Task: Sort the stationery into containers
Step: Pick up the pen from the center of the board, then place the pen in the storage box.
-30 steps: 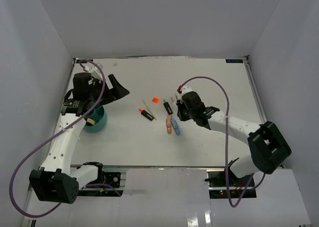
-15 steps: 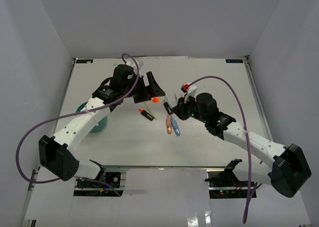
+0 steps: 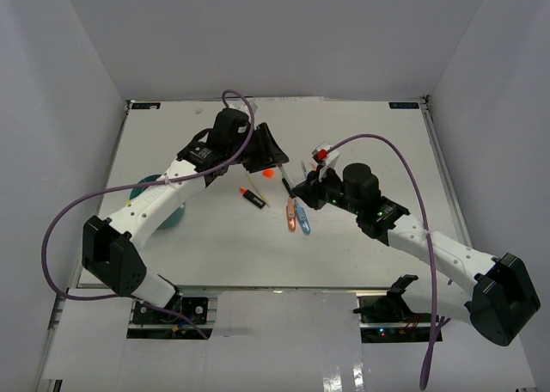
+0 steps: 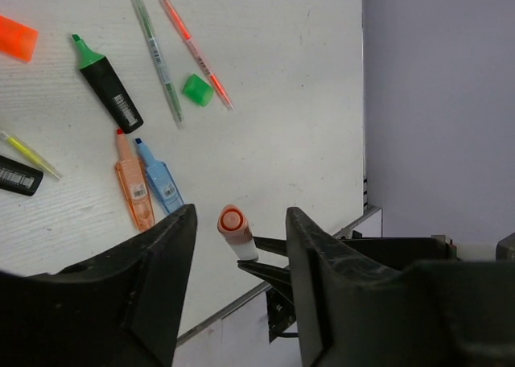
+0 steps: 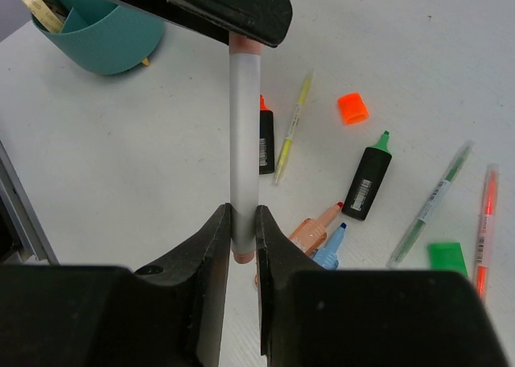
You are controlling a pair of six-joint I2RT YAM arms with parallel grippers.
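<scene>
The grey pen (image 5: 243,142) with orange ends is upright over the table (image 3: 361,134), pinched tight in the right tool (image 5: 243,222). The green-capped black marker (image 5: 366,180) just has a barcode sticker, nothing readable. The left tool (image 4: 241,218) has swung over from the teal tub (image 5: 113,49) and narrowed to about half-open, straddling the pen's top with gaps either side.

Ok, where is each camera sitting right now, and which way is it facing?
Top external: fixed above and behind the bases, looking down on the table; left arm and right arm reach toward mid-table.
Left wrist: on the left arm, looking down at the table; its own jaws at the bottom, apart around the white pen.
Right wrist: on the right arm, looking obliquely across toward the teal tub; its jaws shut on that pen.
Shared: both wrist views show the white pen and green-capped marker.
</scene>
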